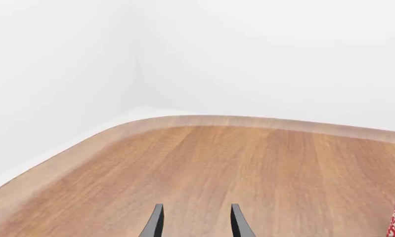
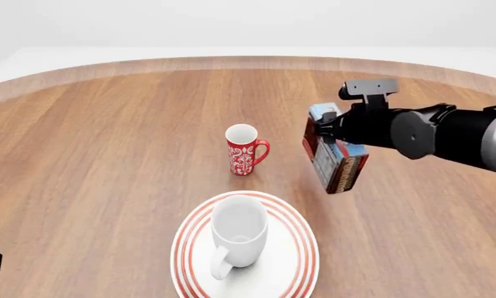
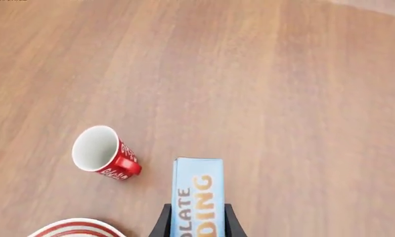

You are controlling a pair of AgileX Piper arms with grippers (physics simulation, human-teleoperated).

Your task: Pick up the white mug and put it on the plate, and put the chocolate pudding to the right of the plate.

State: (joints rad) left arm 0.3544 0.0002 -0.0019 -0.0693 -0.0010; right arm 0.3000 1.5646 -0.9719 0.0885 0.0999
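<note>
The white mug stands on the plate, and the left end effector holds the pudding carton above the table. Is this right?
Not quite: the right end effector holds the chocolate pudding, as the front view shows. The white mug does stand on the plate.

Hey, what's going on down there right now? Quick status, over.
Right pincer shut on chocolate pudding, held above table. Left pincer open, idle. White mug already on plate. Red mug stands nearby, not blocking.

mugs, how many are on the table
2. The white mug stands on the plate; the red mug stands on the table beyond the plate. None seems hidden.
</note>
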